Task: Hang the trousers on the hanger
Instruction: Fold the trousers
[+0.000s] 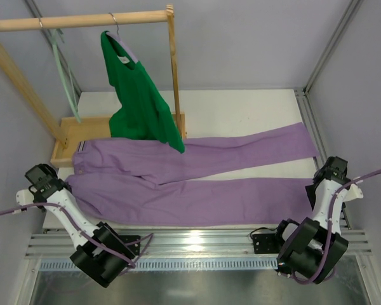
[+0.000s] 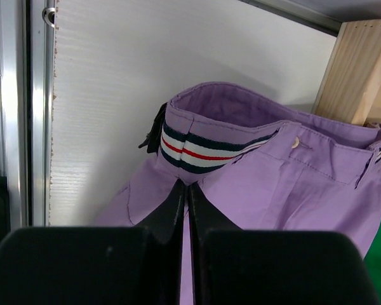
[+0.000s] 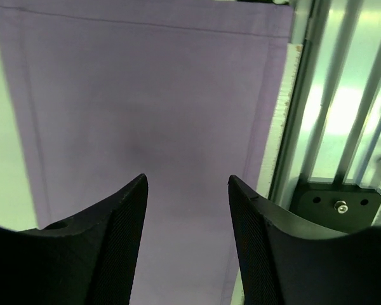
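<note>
part of the trousers behind the hanging green top

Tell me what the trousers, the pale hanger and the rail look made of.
Trousers: soft matte woven cloth, going by stitched seams and folds. Hanger: thin, smooth, pale green, probably plastic; too small to be sure. Rail: bare light wood, unpainted by its tan colour.

We find the trousers spread over the table from side to side; the bare board behind them, right of the wooden post, lies free for a reach; the green top hangs low before the rack's base (its hem overlaps the upper leg seen from above) and bars the way there; the hanger hangs just right of the slanted brace, with an open gap between it and the top.
</note>
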